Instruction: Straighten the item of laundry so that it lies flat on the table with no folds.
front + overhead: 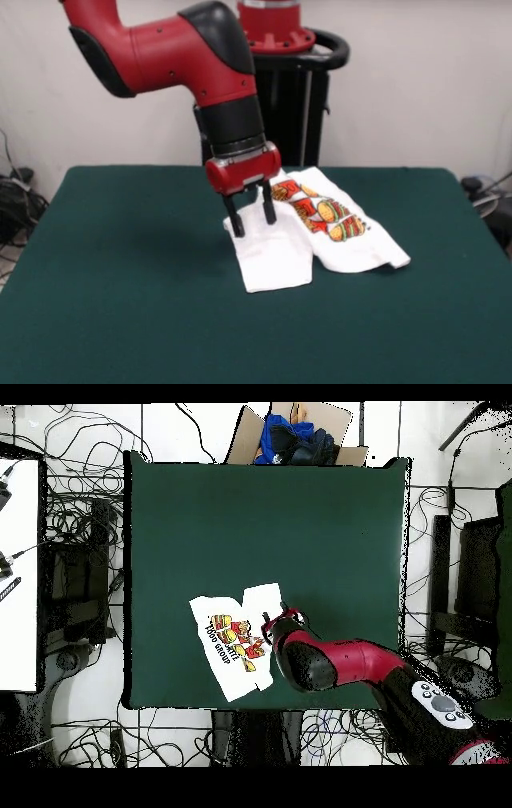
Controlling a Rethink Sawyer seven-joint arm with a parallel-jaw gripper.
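Note:
The item of laundry (336, 240) is a small white T-shirt lying crumpled on the green table (120, 272), right of centre in the front view. One part is folded over and shows plain white cloth, so only a strip of the food print (324, 212) shows. My gripper (251, 214) points down at the shirt's left far edge, open, with its black fingertips (234, 222) at the cloth. Whether they touch it I cannot tell. In the overhead view the shirt (232, 642) lies near the table's (270, 514) lower edge, with the gripper (279, 616) at its right side.
A cardboard box holding blue cloth (295, 436) sits just past the table's top edge in the overhead view. Cables cover the floor on all sides. A white surface (15, 574) stands at the left. The green top stretches wide to the shirt's left in the front view.

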